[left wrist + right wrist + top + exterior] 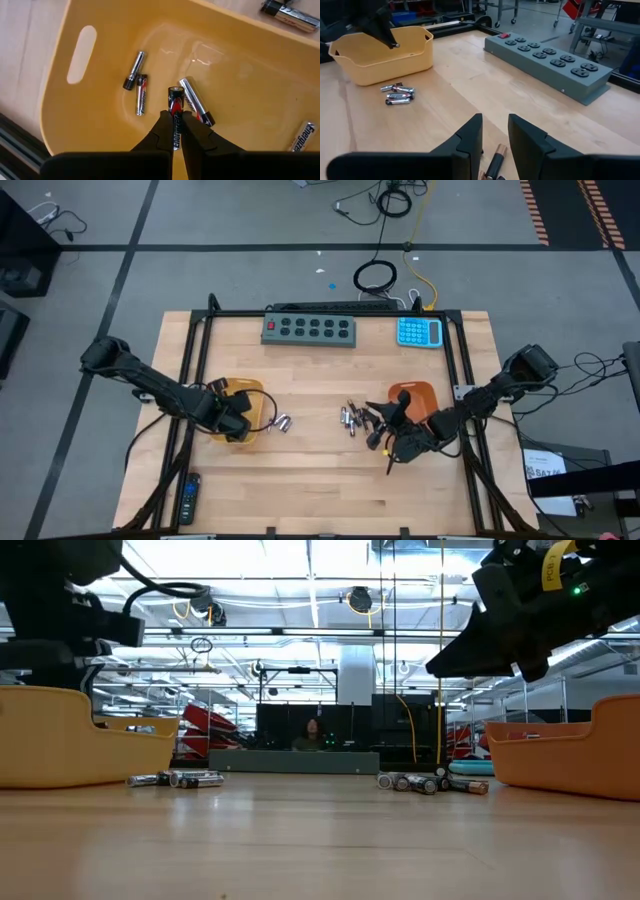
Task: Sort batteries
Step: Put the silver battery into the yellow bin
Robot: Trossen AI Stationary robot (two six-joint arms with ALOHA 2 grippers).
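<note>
We see the left gripper pinching a thin black-and-red cylindrical battery between its closed fingertips, directly over the floor of the yellow plastic tray. The long axis of this battery continues the line of the fingers, with its free end pointing down into the tray, so a release would drop it beside the other thin silvery batteries lying there. In the high view the left arm reaches in from the left of the frame and bends over the tray.

The right gripper hovers with fingers spread apart over a dark battery with a copper-coloured end; this lies just below the gap, probably lengthwise along it. It waits near the orange plastic tray at centre right.
</note>
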